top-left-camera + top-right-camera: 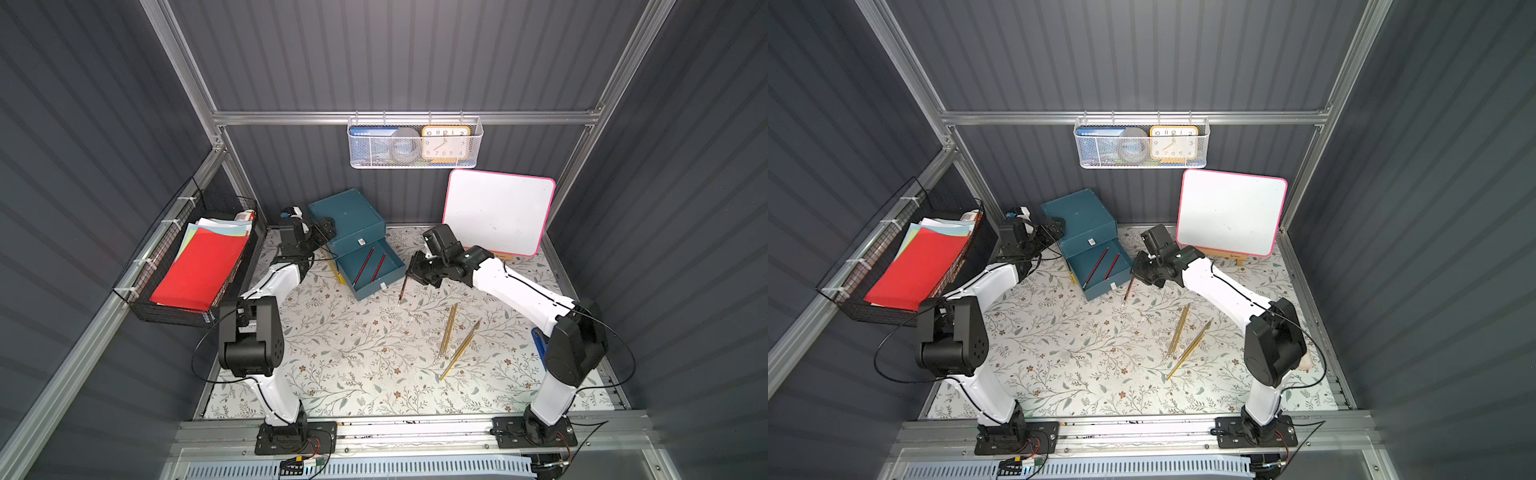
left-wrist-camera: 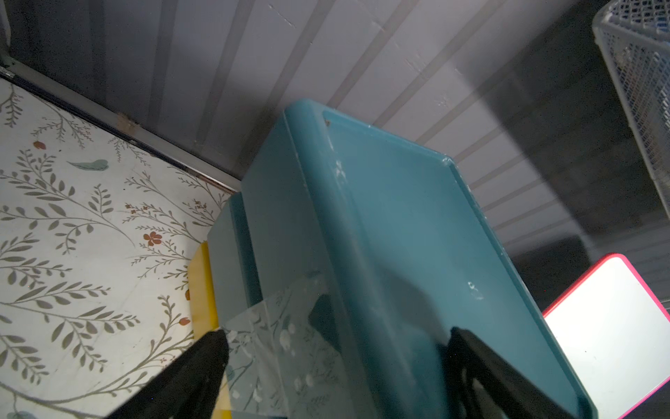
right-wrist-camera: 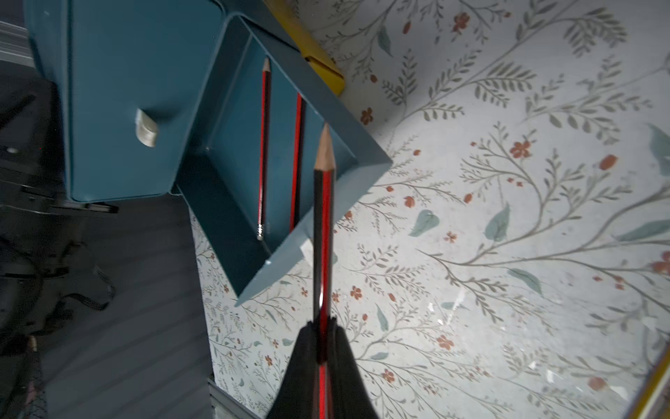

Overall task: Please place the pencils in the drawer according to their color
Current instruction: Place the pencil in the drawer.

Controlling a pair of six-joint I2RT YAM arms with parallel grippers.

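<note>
Floral-patterned mat (image 3: 507, 217) under right gripper (image 3: 324, 326), its tapered black fingers (image 3: 308, 344) tight around a slim red-and-black striped pencil (image 3: 323, 217).

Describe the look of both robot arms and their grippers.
The left arm and right arm have white link shells, bulky black joint housings and thin black cables looping alongside. The left gripper and right gripper have tapered black fingers.

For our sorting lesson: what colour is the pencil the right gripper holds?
The pencil is red with black stripes, clearest in the right wrist view.
</note>
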